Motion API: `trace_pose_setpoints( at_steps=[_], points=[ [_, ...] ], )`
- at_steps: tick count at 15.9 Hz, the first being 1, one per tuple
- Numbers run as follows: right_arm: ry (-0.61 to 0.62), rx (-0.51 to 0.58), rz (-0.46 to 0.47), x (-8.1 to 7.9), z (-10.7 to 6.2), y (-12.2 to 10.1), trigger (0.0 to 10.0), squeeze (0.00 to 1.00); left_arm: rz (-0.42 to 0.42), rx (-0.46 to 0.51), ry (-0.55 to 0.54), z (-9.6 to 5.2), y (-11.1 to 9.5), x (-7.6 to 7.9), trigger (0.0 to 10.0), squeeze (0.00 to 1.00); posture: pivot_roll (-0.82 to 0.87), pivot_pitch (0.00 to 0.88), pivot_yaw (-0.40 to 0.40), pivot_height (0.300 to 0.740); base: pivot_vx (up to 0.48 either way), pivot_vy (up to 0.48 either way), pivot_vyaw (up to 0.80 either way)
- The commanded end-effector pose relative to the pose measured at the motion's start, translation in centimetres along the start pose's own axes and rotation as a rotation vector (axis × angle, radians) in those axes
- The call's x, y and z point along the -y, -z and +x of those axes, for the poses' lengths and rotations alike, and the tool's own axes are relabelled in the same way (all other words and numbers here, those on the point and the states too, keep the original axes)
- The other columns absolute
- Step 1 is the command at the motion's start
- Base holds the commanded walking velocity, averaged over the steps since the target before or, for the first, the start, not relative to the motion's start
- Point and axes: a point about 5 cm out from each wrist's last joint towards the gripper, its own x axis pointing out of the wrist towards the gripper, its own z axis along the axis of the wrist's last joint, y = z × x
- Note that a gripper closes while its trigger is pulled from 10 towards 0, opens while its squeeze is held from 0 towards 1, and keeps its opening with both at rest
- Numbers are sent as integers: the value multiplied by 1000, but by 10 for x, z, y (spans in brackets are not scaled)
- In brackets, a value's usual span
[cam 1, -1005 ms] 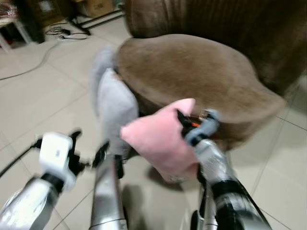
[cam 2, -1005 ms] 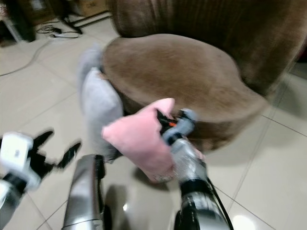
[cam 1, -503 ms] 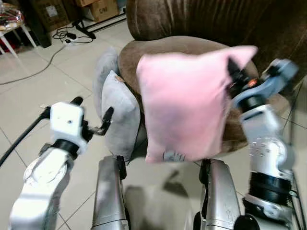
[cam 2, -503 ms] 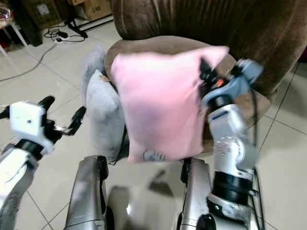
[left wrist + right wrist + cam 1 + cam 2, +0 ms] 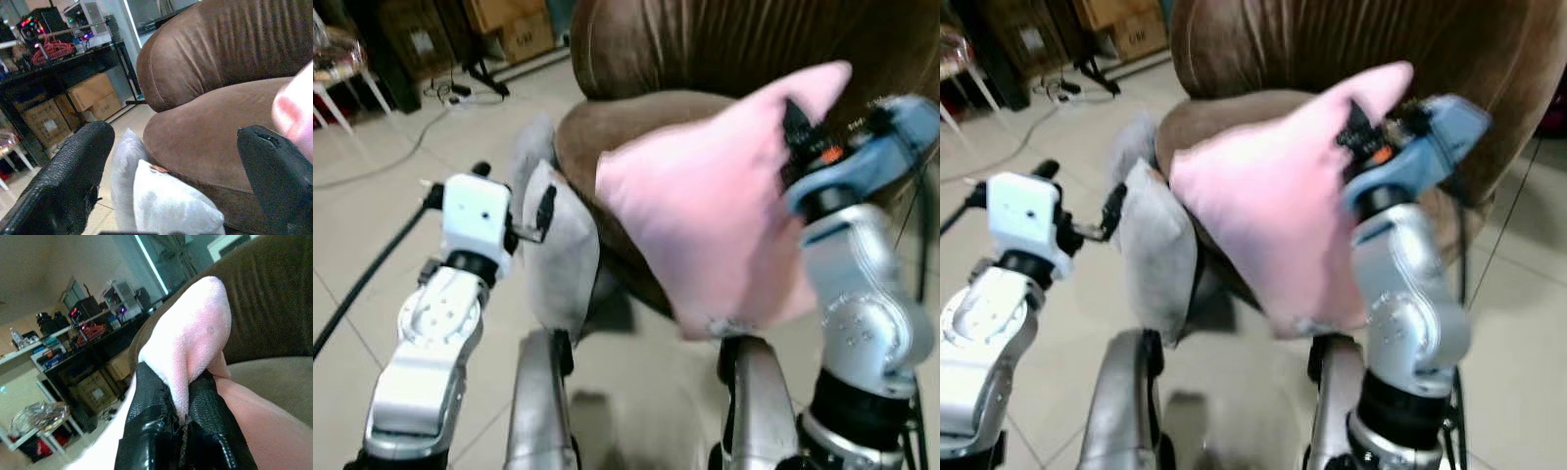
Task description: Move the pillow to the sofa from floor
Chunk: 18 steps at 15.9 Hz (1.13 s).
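From our head cameras, our right gripper [image 5: 790,125] pinches one corner of a soft pink square pillow [image 5: 715,225], lifting it in the air in front of the brown velvety sofa [image 5: 705,59]. Two grey cushions [image 5: 563,250] lean against the sofa's seat edge on the pale tiled floor [image 5: 372,225]. Our left gripper [image 5: 514,201] hovers near them, fingers spread, holding nothing.

From our left wrist, we see two black fingers [image 5: 68,181] wide apart, framing the sofa seat and the grey cushions.

From our right wrist, black fingers [image 5: 146,406] are clamped tight on the pink pillow's corner, with cardboard boxes [image 5: 95,387] beyond.
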Motion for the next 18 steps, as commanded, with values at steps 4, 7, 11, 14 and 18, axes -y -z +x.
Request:
trace_pose_setpoints(
  at_steps=[4,7,11,14,18],
  points=[
    [-40,55,0,-15,7,-19,10000,0,36,20,-17,6,-5,-2,10000,0,-96,0,76,542,0,0,0],
    [-45,55,-5,-15,9,-20,10000,0,38,21,-26,8,-5,-3,10000,0,-95,0,77,567,0,0,0],
    [-26,59,-44,-13,6,-16,10000,0,21,13,-23,10,0,0,10000,0,-108,0,99,607,0,0,0],
    [30,35,-80,-1,2,-6,10000,0,6,-3,-23,10,5,2,10000,0,-110,0,102,637,0,0,0],
    [78,9,-183,8,-1,4,10000,0,19,-14,-21,10,9,0,10000,0,-111,0,103,682,0,0,0]
  ],
)
